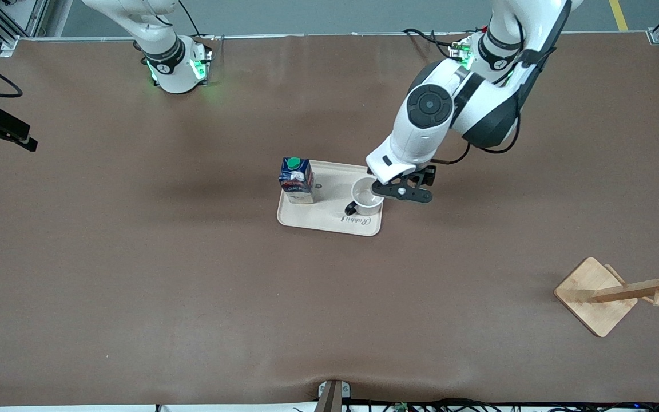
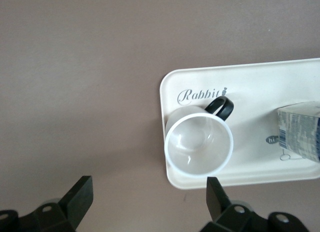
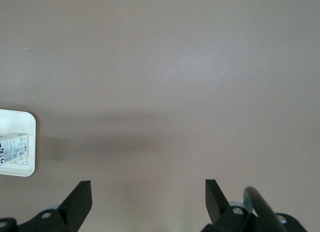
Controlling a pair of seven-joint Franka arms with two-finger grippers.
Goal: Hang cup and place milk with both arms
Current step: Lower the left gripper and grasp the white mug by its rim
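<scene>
Wooden rack (image 1: 621,292), front view only

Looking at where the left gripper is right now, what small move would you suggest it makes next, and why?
Probably lower the left gripper onto the cup. Its fingers are open and empty, hovering by the cup's rim, and the cup stands upright on the tray beside the milk, not yet gripped.
</scene>
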